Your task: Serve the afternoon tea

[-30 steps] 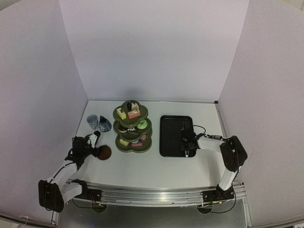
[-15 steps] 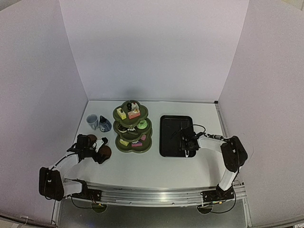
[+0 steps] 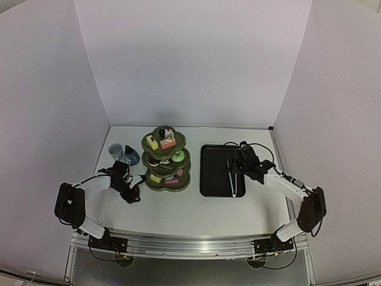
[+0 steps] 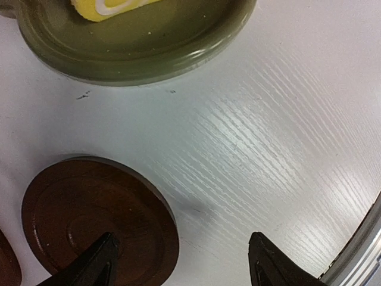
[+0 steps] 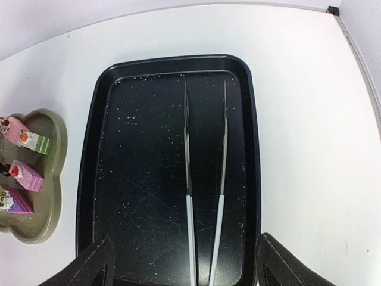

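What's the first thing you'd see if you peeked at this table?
The green three-tier stand in the middle of the white table stands out most, loaded with small pink, yellow and green cakes. To its right lies a black tray holding only thin white tongs. To its left, nearer the arms, sits a round brown saucer.

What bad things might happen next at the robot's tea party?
Two things, maybe. The left arm's open jaws hang over a brown saucer close beside the green stand; a sloppy move could bump it and jiggle the yellow cake. The thin tongs lie flat in the black tray under the right arm's open jaws, so they could slip if grabbed.
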`<action>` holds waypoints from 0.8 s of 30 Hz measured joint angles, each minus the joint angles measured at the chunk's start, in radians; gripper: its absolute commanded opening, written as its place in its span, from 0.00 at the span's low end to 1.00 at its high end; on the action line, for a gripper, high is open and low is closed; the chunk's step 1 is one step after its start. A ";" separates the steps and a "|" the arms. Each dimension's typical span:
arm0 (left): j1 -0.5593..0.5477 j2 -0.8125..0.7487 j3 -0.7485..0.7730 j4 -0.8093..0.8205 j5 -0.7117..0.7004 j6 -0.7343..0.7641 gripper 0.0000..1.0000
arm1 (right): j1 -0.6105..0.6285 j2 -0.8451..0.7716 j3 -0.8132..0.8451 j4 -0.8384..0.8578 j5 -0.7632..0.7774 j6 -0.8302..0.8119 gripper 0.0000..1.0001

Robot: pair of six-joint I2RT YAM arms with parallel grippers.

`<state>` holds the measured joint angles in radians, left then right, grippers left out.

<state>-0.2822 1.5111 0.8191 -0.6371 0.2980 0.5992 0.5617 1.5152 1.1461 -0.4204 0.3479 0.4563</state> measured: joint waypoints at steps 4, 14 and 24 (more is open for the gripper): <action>-0.016 0.055 0.031 -0.003 -0.044 -0.013 0.69 | 0.001 -0.027 -0.001 0.000 0.001 -0.007 0.77; -0.020 0.116 0.039 0.013 -0.133 -0.023 0.50 | 0.007 -0.111 -0.045 -0.010 0.012 -0.013 0.77; -0.170 0.097 0.014 0.015 -0.180 -0.002 0.39 | 0.007 -0.129 -0.048 -0.015 0.010 -0.072 0.77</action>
<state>-0.4523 1.6082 0.8334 -0.6226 0.1177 0.5970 0.5686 1.3863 1.0985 -0.4358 0.3577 0.3840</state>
